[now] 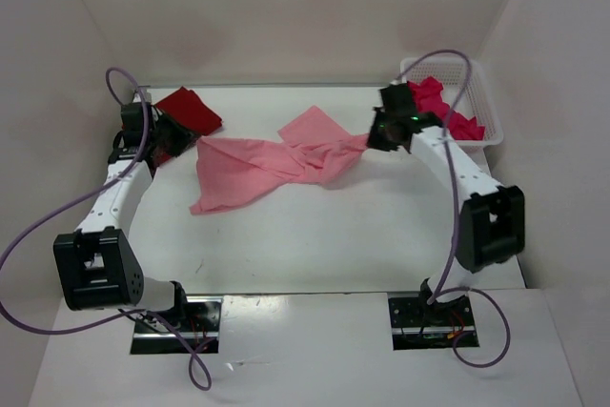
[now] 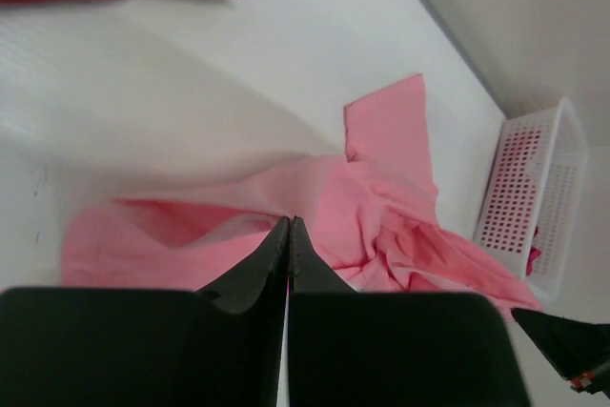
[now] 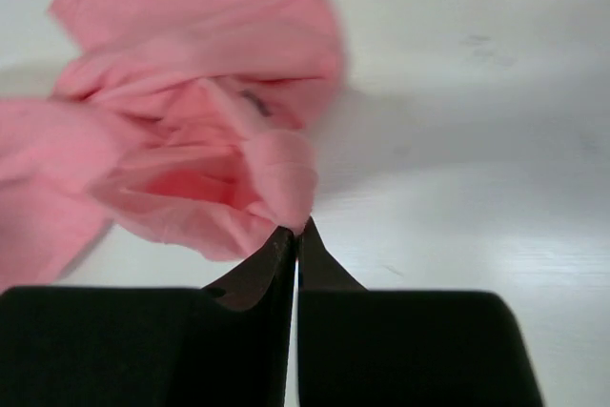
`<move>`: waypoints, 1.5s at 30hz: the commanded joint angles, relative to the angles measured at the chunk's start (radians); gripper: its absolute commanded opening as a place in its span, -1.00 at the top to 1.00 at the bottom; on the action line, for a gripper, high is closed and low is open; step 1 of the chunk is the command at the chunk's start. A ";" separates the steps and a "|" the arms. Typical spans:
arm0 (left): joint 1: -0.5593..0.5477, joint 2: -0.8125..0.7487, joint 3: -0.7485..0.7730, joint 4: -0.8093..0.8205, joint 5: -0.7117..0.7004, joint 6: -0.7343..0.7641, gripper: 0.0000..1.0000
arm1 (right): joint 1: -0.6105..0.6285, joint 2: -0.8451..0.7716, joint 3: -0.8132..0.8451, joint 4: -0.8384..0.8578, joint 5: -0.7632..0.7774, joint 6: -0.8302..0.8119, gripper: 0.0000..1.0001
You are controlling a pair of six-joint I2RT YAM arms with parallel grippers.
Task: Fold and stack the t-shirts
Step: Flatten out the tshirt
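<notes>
Cloth of pink t-shirt (image 1: 250,173), soft and twisted, bunches at right claw (image 3: 294,232).

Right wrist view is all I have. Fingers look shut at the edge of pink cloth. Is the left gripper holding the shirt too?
Observer: It looks so. The left gripper is shut, with the light pink t-shirt drawn up to its tips.
Operator: Shirt flat?
Observer: No. From above it is twisted in the middle and stretched between the left gripper and the right gripper.
Operator: Other shirts?
Observer: The dark red t-shirt lies folded, it seems, at the far left. The crimson t-shirt sits in the white basket at the far right.
</notes>
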 commanded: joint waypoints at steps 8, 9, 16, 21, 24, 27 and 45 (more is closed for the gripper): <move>0.047 -0.009 0.095 -0.014 -0.013 0.025 1.00 | -0.226 -0.128 -0.308 -0.011 -0.047 -0.051 0.90; 0.047 -0.027 0.081 -0.014 -0.013 0.025 1.00 | -0.235 -0.142 -0.340 -0.011 -0.035 -0.051 0.84; 0.047 -0.107 -0.086 -0.024 -0.002 0.034 1.00 | -0.227 -0.241 -0.345 0.007 -0.064 -0.031 0.28; 0.047 -0.127 -0.157 -0.015 0.007 0.034 1.00 | -0.033 -0.130 -0.210 0.038 -0.119 -0.050 0.80; 0.047 -0.127 -0.157 -0.015 0.016 0.034 1.00 | 0.032 0.006 -0.118 0.053 -0.067 -0.062 0.33; 0.047 -0.127 -0.157 -0.015 0.016 0.034 1.00 | 0.041 0.099 -0.029 0.084 -0.092 -0.071 -0.15; 0.047 -0.126 -0.201 0.003 0.066 0.043 1.00 | 0.092 0.270 0.126 0.029 -0.026 -0.104 0.84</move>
